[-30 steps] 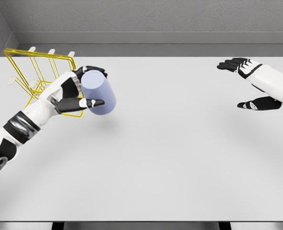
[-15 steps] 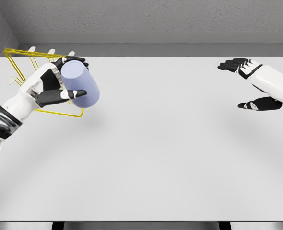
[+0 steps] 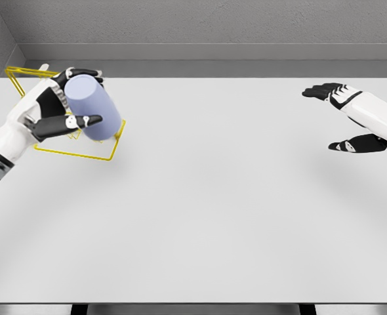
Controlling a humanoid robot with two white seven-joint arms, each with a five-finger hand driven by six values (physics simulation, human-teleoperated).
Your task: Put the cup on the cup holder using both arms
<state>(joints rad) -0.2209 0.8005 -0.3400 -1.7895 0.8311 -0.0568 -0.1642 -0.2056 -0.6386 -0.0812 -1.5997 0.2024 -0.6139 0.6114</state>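
On a white table (image 3: 233, 210) against grey walls, the left hand (image 3: 52, 115) grips a lilac cup (image 3: 92, 108) tilted above the yellow wire rack (image 3: 82, 152) — steady lowering onto a peg looks key — while the right hand (image 3: 351, 121), far across from the rack, hangs spread and empty.

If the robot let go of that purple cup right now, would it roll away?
Probably. The cup looks round, smooth and tilted in the left hand, so it could roll. The yellow wire cup holder below might catch it. It looks stiff, since the fingers don't dent it.
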